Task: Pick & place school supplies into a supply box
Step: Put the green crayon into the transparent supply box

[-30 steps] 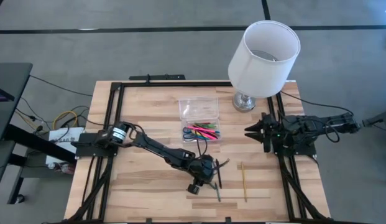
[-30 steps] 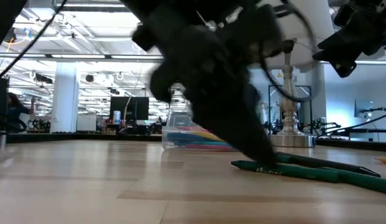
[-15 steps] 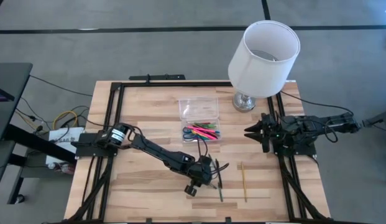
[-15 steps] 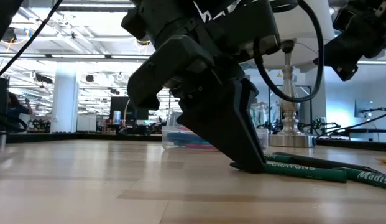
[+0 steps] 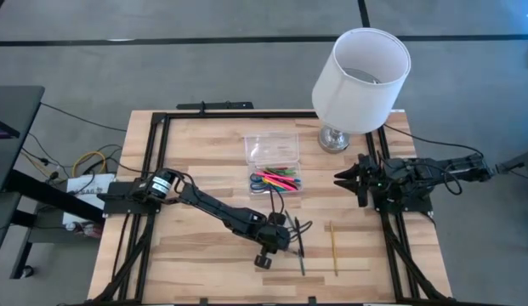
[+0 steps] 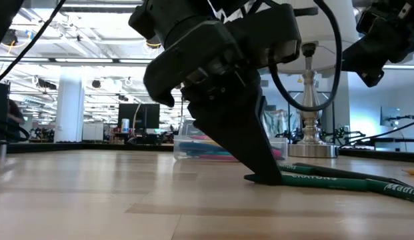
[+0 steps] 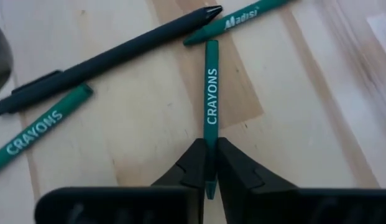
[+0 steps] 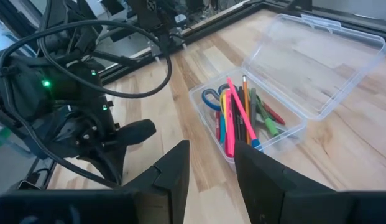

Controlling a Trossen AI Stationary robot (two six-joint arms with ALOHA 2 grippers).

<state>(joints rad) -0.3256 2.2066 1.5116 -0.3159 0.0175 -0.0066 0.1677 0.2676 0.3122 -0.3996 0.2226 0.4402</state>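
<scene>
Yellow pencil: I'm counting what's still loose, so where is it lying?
In the high view the thin yellow pencil lies alone on the wooden table, front right, just right of the green pens.

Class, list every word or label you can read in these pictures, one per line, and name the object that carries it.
"CRAYONS": on the green pen held between the left gripper fingers.
"CRAYONS": on a second green pen lying on the table.
"Madisi", partly readable: on a third green pen.
The black pen shows no readable text.
</scene>
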